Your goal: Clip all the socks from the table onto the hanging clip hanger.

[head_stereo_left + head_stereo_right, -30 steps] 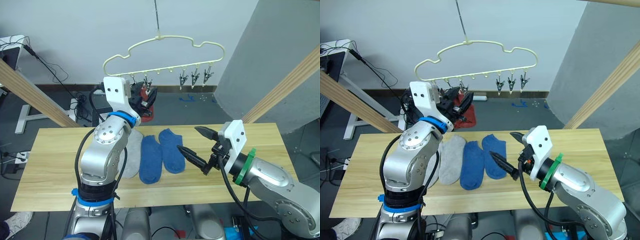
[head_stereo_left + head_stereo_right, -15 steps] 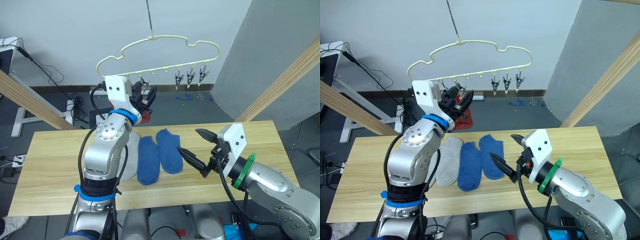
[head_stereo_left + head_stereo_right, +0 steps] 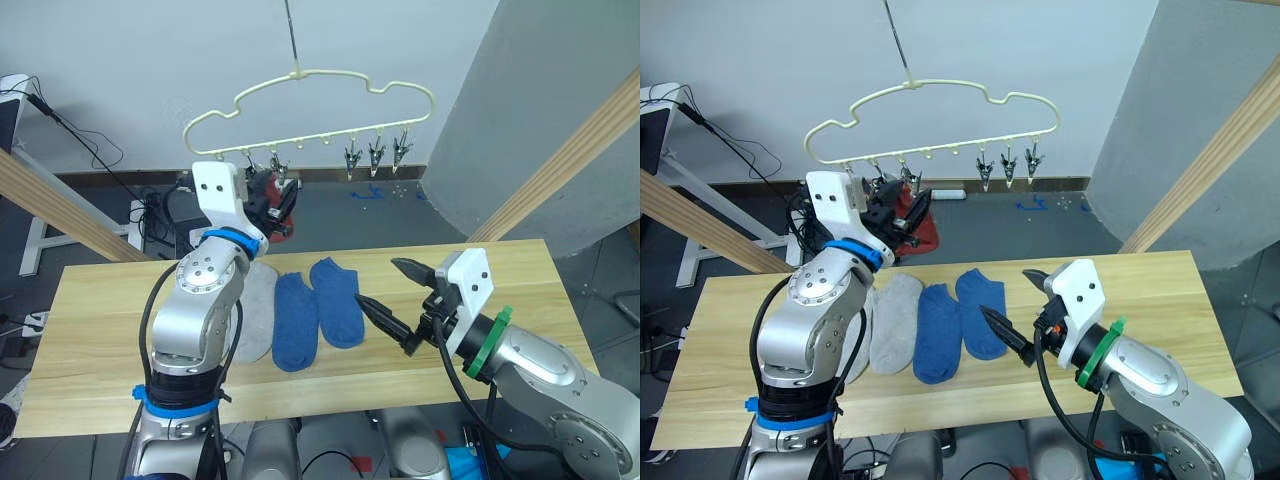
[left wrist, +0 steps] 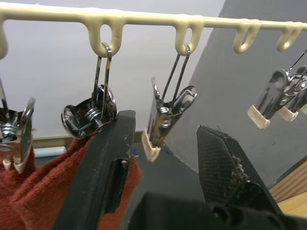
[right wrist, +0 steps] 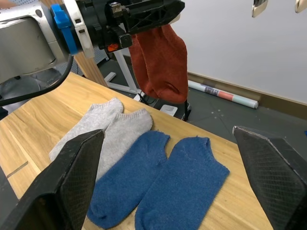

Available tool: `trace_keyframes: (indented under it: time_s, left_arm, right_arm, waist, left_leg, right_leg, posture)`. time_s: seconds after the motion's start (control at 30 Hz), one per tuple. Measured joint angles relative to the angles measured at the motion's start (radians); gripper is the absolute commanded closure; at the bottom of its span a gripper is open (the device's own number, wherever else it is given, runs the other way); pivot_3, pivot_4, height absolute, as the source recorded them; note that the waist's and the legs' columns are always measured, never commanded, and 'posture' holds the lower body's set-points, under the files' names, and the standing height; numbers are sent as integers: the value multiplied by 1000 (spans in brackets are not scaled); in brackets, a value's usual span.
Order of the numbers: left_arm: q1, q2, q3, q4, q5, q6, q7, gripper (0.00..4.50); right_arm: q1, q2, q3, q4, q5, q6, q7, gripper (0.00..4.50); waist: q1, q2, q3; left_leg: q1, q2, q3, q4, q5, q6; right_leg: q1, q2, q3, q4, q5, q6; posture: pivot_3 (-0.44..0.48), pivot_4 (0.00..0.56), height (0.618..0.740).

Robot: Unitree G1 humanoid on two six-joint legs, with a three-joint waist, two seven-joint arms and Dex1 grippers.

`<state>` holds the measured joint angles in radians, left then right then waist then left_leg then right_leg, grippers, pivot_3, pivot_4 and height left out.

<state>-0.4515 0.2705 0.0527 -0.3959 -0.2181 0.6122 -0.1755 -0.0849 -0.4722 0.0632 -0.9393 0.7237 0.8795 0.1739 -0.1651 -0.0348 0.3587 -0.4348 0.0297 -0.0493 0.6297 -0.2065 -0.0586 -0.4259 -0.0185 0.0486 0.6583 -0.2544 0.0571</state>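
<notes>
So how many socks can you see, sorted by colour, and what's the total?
Grey socks: 2
Blue socks: 2
Red socks: 2, hanging from the hanger
Total: 6

A robotics lab or test room, not a home: a bare white wall (image 3: 150, 60) and a grey partition (image 3: 540, 110) frame the scene, loose black cables (image 3: 90, 150) trail over the dark floor (image 3: 330, 215) at left, and slanted wooden beams (image 3: 60, 205) brace a plain plank tabletop (image 3: 560, 270) set up as a test rig.
</notes>
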Motion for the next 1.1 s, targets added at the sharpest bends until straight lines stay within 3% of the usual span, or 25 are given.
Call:
trace_keyframes:
  time_s: [1.1]
  left_arm:
    - [-144,-50,-4,180,21,-92,11,2185]
  right_arm:
    - [33,10,5,-1,-34,1,-10,24]
  waist:
    - [-3,-2,17]
  left_leg:
    - [0,0,1,-1,0,0]
  right_leg:
    - [-1,0,0,0,0,0]
  posture:
    - [-374,409,740]
